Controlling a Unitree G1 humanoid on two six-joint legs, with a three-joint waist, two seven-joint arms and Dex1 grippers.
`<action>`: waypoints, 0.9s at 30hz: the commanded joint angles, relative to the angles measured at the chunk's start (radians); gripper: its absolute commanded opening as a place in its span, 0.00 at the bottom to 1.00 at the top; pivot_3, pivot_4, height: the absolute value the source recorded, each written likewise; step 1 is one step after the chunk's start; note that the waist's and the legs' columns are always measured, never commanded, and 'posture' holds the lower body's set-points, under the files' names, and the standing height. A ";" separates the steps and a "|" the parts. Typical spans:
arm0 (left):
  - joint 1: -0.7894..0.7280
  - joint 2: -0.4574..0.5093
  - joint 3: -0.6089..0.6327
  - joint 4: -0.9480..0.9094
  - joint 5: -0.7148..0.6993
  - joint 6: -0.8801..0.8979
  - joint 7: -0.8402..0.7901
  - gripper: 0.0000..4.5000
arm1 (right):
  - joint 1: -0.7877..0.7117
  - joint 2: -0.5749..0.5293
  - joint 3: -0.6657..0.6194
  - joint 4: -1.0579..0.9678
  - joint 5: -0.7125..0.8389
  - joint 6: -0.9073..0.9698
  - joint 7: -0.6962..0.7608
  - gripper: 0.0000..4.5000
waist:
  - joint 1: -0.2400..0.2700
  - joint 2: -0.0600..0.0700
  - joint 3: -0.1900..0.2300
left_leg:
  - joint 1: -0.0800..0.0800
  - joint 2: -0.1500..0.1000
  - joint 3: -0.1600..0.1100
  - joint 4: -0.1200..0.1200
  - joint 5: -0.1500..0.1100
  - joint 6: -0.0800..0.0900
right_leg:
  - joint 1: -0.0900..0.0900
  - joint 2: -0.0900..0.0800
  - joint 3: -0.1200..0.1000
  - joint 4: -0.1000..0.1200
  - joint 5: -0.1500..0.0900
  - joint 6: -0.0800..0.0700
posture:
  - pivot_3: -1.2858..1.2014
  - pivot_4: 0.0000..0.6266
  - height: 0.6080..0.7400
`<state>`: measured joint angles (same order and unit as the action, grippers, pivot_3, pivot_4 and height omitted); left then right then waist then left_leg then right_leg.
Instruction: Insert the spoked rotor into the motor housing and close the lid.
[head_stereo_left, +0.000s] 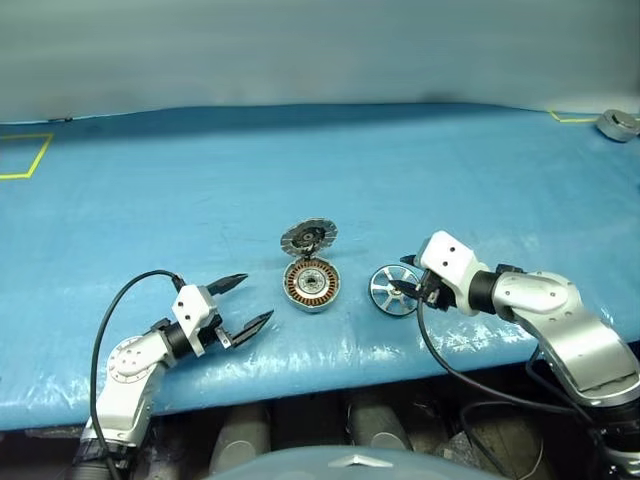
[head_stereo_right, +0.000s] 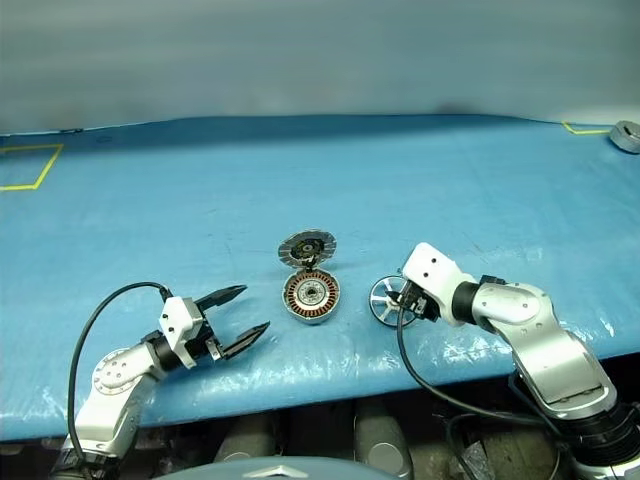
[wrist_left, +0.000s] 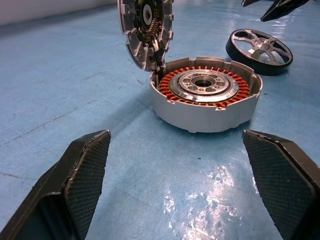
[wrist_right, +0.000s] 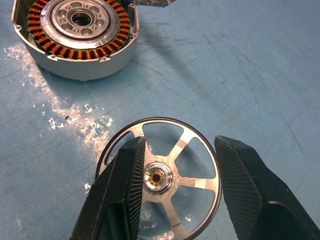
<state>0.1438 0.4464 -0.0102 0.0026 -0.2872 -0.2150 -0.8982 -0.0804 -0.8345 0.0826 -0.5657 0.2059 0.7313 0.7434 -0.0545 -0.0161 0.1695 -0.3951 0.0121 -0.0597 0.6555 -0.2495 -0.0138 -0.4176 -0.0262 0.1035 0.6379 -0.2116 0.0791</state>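
Head views: we list a small round grey metal motor housing (head_stereo_left: 312, 286) with copper windings exposed, resting on the blue plastic-covered table (head_stereo_left: 150, 200), its ribbed silver-grey lid (head_stereo_left: 308, 238) tipped up on the far side; just to its right lies the flat silver spoked rotor (head_stereo_left: 393, 290), not yet inserted. The right gripper (head_stereo_left: 414, 289) sits over the rotor; the left gripper (head_stereo_left: 243, 302), jaws spread wide and empty, waits near the housing's left. Left wrist view: we note the housing (wrist_left: 205, 95) between its parted fingers (wrist_left: 85, 170) but well ahead of them, the lid (wrist_left: 145, 32) standing upright beside the open cup. Right wrist view: we see the rotor (wrist_right: 160, 177) flat on the table, jaws part open, one finger (wrist_right: 125, 185) over a spoke gap, the other outside the rim; nothing is gripped. Risks, in our judgement: closing so could pinch only the rim and skid or tilt the wheel; a tilted rotor may jam on the hub, and a nudge could drop the lid early.
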 joint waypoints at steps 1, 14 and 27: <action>0.001 0.005 0.005 -0.002 -0.003 -0.027 -0.006 1.00 | 0.014 -0.032 -0.015 -0.055 -0.008 0.012 0.001 0.51 | 0.002 0.000 0.000 | 0.000 0.000 0.000 0.000 0.000 0.000 | 0.000 0.000 0.000 0.000 0.000 0.000 | 0.52 0.24 1.00; -0.018 0.000 -0.009 0.035 0.020 -0.046 -0.004 1.00 | 0.043 -0.028 0.006 -0.050 -0.025 0.062 -0.045 0.51 | 0.004 0.000 0.000 | 0.000 0.000 0.000 0.000 0.000 0.000 | 0.000 0.000 0.000 0.000 0.000 0.000 | 0.52 0.24 1.00; -0.008 0.001 -0.003 0.034 0.016 -0.047 0.002 1.00 | 0.036 -0.050 0.059 0.013 -0.078 0.041 -0.044 0.51 | 0.004 0.000 0.000 | 0.001 0.000 0.000 0.000 0.000 0.000 | 0.001 0.000 0.000 0.000 0.000 0.000 | 0.52 0.24 1.00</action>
<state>0.1360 0.4441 -0.0175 0.0399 -0.2745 -0.2355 -0.8958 -0.0305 -0.8713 0.1364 -0.5508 0.1463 0.7891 0.6990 -0.0502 -0.0164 0.1696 -0.3945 0.0121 -0.0596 0.6560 -0.2495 -0.0139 -0.4170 -0.0262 0.1033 0.6379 -0.2115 0.0792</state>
